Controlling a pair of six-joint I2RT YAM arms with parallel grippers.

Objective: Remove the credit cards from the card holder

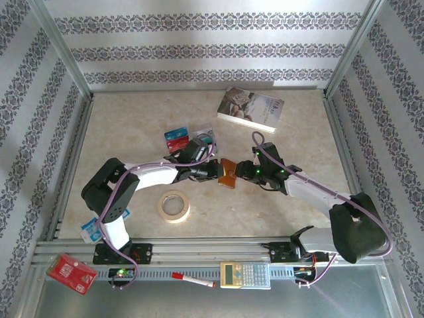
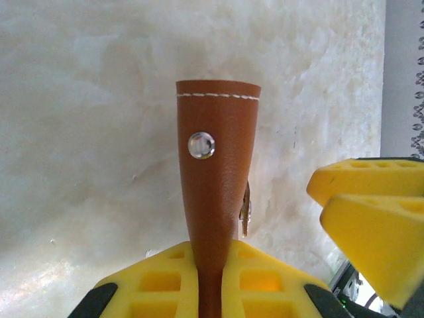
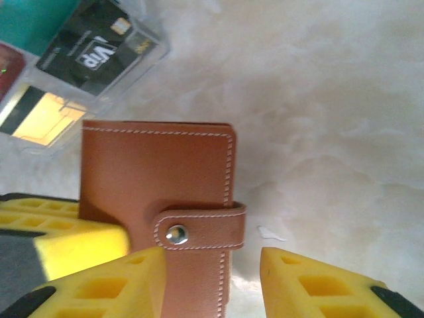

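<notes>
stone-pale table (image 1: 132, 126); at its middle, brown leather card holder (image 3: 156, 165), closed, snapped. reckon it light, supple, a bit slick. left gripper (image 2: 211, 265) clamped on one edge; right gripper (image 3: 212, 265) spread, straddling the snap tab (image 3: 199, 228). best purchase: that tab, peel up.

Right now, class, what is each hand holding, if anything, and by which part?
The left hand clamps the card holder by the edge opposite its snap tab; the right hand, open, holds nothing.
</notes>
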